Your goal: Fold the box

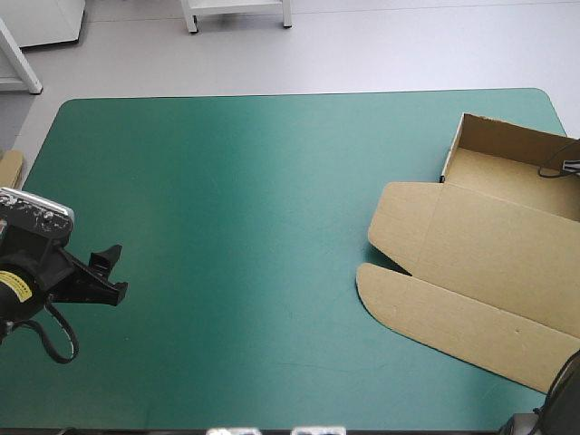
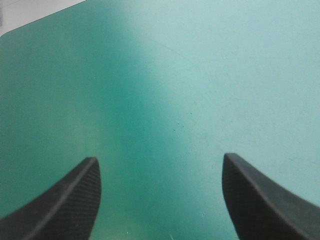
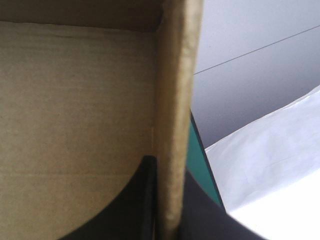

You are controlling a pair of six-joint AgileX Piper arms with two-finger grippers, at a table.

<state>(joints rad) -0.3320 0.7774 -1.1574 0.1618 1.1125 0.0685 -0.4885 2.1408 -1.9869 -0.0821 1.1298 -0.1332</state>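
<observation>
The brown box (image 1: 489,254) lies at the table's right side. Its far part has walls raised into a tray, and the lid with its rounded flaps lies flat toward the table's middle. In the right wrist view my right gripper (image 3: 169,167) is shut on one upright wall (image 3: 175,75) of the box, one black finger inside and one outside. The high view shows only a dark bit of that gripper (image 1: 571,167) at the tray's right end. My left gripper (image 1: 114,274) hovers open at the table's left side, far from the box. Only teal-green cover lies between its fingers (image 2: 160,159).
An edge of more brown board (image 1: 9,168) shows at the table's left edge. The teal-green cover (image 1: 236,199) stretches bare between my left gripper and the box. The table's right edge (image 3: 200,155) runs just beyond the held wall.
</observation>
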